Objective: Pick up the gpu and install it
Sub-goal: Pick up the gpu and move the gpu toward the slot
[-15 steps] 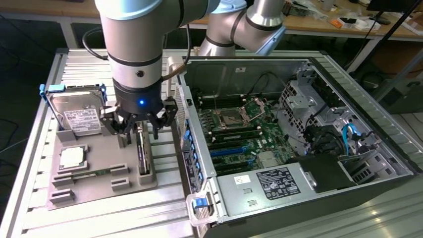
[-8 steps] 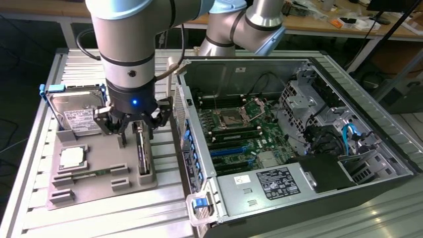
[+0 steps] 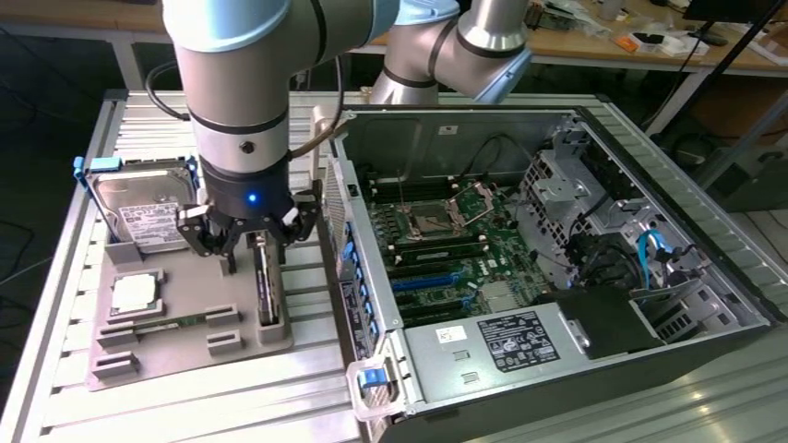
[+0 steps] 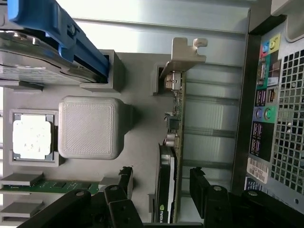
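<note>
**Fingers spread astride the gpu; card seated in its tray slot**

Exterior view: the arm stands upright over the grey tray [image 3: 179, 355] on the bench [image 3: 185, 411]. The gripper [image 3: 255, 247] is low over the tray edge nearest the open case [image 3: 689, 277]. The gpu [image 3: 266, 291] stands on edge in a slot there, a thin dark blade running out from under the gripper. The hard drive [image 3: 139, 214], CPU [image 3: 133, 293] and memory stick [image 3: 173, 324] sit in their own pockets to the exterior view's left of it. The motherboard [image 3: 449, 245] lies exposed inside the case. From this angle I cannot tell whether the gripper touches the card.

Wrist view: the fingers [image 4: 201, 183] are spread wide, one on each side of the gpu, with a gap showing on both sides and nothing pinched. The card's metal bracket [image 4: 184, 54] is at the far end, beside a tray block. The case's rear ports [image 4: 266, 95] show near the slot.
</note>
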You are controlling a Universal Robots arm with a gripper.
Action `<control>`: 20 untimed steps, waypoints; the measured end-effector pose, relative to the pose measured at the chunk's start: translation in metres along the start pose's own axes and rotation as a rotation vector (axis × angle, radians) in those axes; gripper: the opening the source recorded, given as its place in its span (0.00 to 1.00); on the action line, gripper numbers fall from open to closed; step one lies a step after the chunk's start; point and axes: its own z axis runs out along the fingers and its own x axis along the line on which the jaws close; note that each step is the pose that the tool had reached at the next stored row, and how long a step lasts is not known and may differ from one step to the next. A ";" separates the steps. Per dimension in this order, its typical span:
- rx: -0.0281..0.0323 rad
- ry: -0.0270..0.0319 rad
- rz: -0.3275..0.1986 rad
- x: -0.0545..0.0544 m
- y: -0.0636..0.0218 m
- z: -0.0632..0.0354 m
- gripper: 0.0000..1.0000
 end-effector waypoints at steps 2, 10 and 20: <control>0.0001 0.0001 0.000 -0.001 -0.0002 0.0024 0.60; 0.0000 0.0001 0.000 -0.001 -0.0003 0.0044 0.60; -0.0160 -0.0014 0.000 -0.001 -0.0003 0.0044 0.34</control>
